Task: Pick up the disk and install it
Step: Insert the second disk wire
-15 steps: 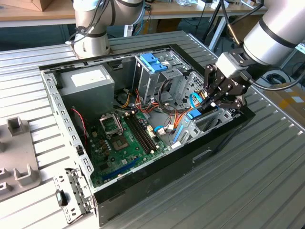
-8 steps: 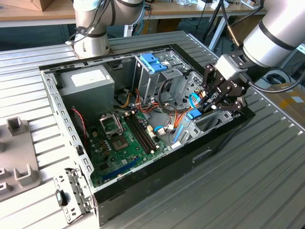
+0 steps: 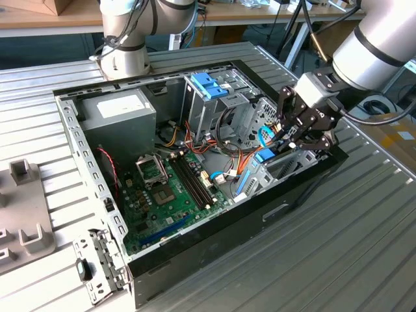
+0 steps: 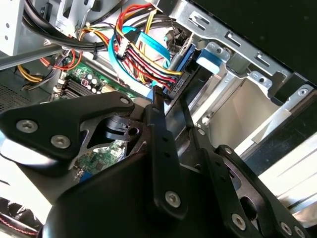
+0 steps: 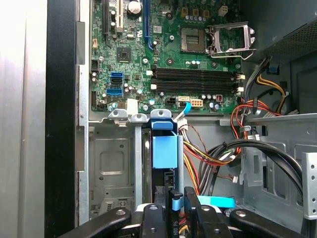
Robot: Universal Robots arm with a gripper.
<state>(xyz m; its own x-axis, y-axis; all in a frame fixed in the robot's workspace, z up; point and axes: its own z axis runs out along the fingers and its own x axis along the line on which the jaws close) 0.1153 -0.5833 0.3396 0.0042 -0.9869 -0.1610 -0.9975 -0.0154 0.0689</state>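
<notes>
Ribbed metal counter (image 3: 364, 227) under open computer case (image 3: 84, 156); hand (image 5: 177, 202) clamped on disk (image 5: 164, 151), seated upright in bay beside motherboard (image 5: 168, 54); install step, likely needing straight push home.

Matt black metal fingers (image 5: 171, 218); ribbed grey metal table (image 3: 338, 247).

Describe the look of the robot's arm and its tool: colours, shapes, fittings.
In the exterior view the arm is a thick, rounded silver-grey tube ringed by a dark band, ending in a pale boxy wrist block. The tool is matt black, built of flat angular linkage plates. In the second wrist view those plates carry round silver screw heads.
</notes>
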